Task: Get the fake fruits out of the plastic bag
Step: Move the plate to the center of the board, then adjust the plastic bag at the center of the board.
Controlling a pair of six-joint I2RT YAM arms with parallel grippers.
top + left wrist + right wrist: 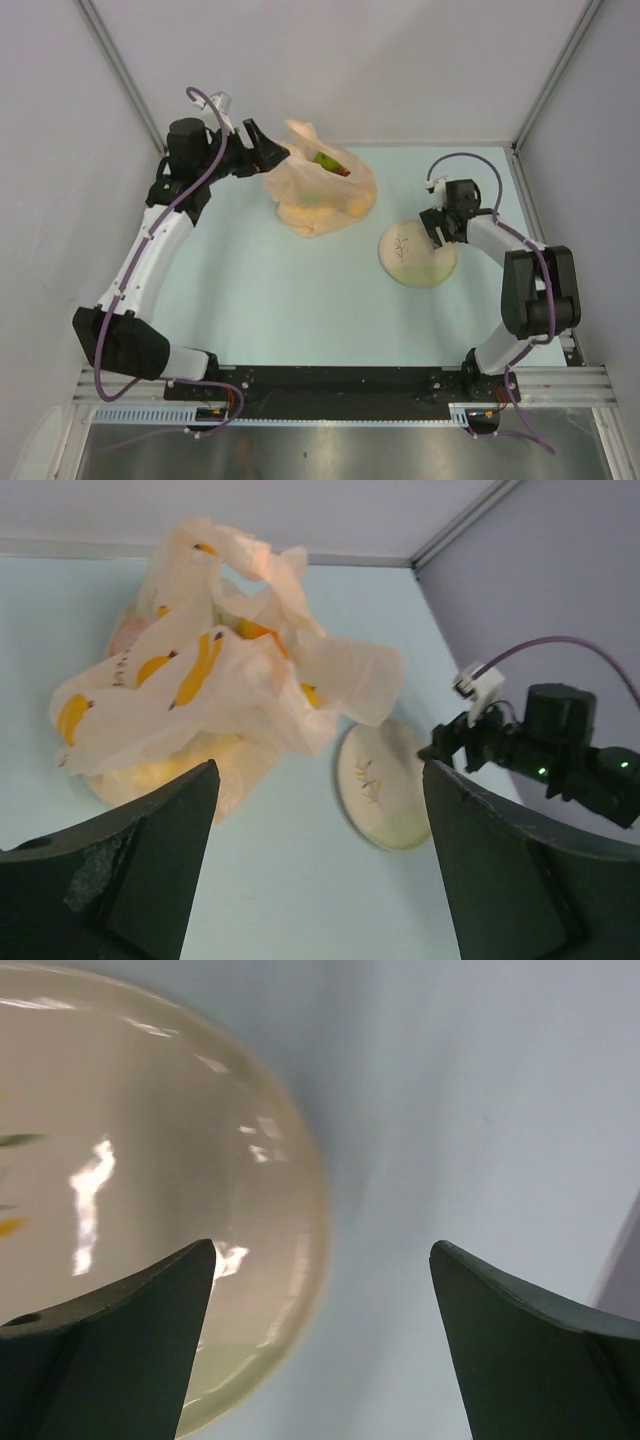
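Observation:
The peach-orange plastic bag (318, 195) lies crumpled at the back middle of the table, its mouth facing up. A green fruit with a red one beside it (328, 162) shows in the mouth, and orange-yellow fruits (350, 207) show through the side. My left gripper (270, 152) is open and empty just left of the bag's top. In the left wrist view the bag (200, 700) lies beyond the open gripper (320, 770). My right gripper (437, 228) is open and empty, low over the right edge of the cream plate (417, 255).
The cream plate with a twig drawing also shows in the left wrist view (385, 785) and in the right wrist view (130, 1190), under the left finger (150, 1340). The right arm (560, 745) stands to the right of the plate. Grey walls close in the back and sides.

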